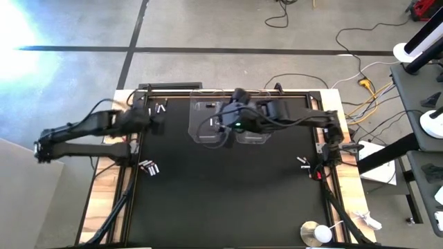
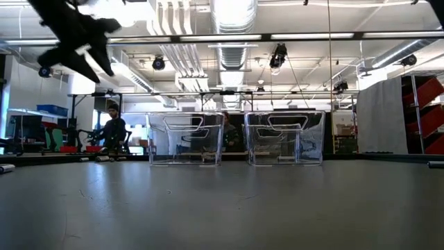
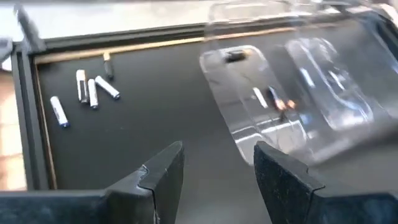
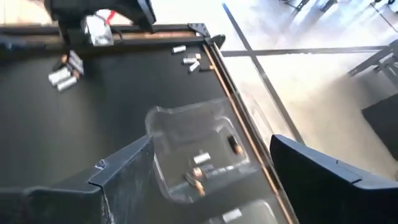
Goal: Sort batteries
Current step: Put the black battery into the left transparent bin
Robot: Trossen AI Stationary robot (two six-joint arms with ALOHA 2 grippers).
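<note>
Small batteries lie in loose groups on the black mat: near the far left corner (image 1: 160,107) (image 3: 87,90), at the left side (image 1: 149,167) and at the right side (image 1: 303,162). Two clear tubs (image 1: 208,123) (image 1: 252,126) stand side by side at the far middle. The left tub (image 4: 193,149) holds a few batteries (image 4: 200,167) (image 3: 267,98) on its floor. My right gripper (image 1: 220,121) (image 4: 211,140) hangs open above the left tub, holding nothing. My left gripper (image 1: 158,119) (image 3: 217,149) is open over the mat, between the corner batteries and the tubs.
A raised black frame (image 1: 131,173) runs round the mat, with wooden table edge outside it. A white roll (image 1: 317,233) lies at the near right corner. Bare mat (image 1: 228,187) spreads across the middle and near side. People sit in the room beyond (image 2: 111,132).
</note>
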